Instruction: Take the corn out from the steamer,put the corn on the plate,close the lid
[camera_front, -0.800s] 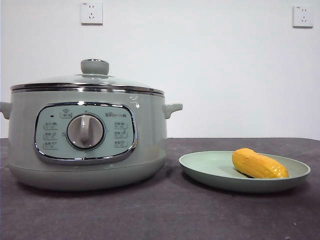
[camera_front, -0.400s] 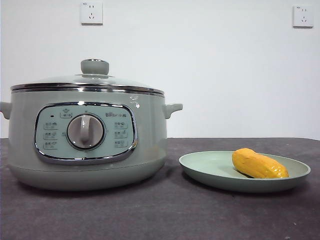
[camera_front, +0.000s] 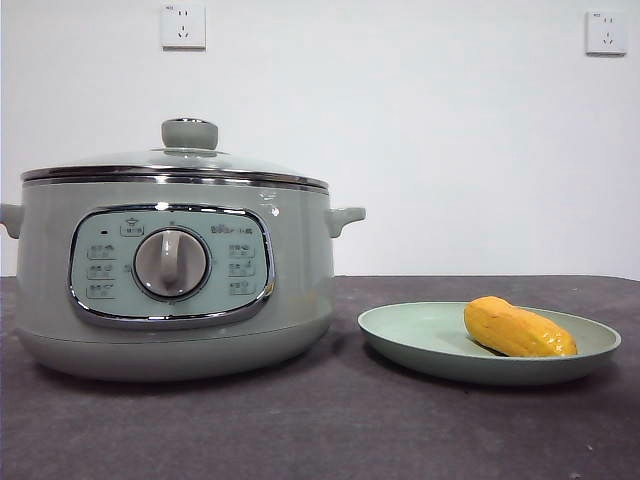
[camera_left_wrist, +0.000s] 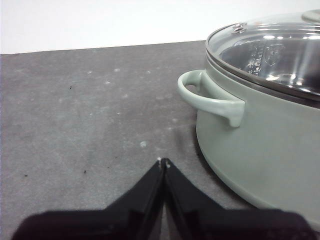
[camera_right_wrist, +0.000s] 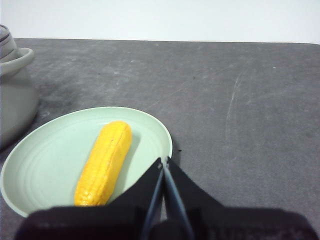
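The corn (camera_front: 517, 329) lies on the pale green plate (camera_front: 420, 338) at the right of the table; it also shows in the right wrist view (camera_right_wrist: 105, 162) on the plate (camera_right_wrist: 45, 155). The steamer (camera_front: 170, 270) stands at the left with the glass lid (camera_front: 185, 158) seated on it. In the left wrist view the steamer (camera_left_wrist: 260, 140) and its lid (camera_left_wrist: 270, 50) show beside my left gripper (camera_left_wrist: 163, 161), which is shut and empty, off the steamer's side handle. My right gripper (camera_right_wrist: 164, 161) is shut and empty at the plate's rim. Neither gripper shows in the front view.
A dark grey table (camera_front: 320, 430) carries everything. A white wall with two sockets (camera_front: 183, 25) stands behind. The steamer's side handle (camera_left_wrist: 210, 97) juts out toward the left gripper's side.
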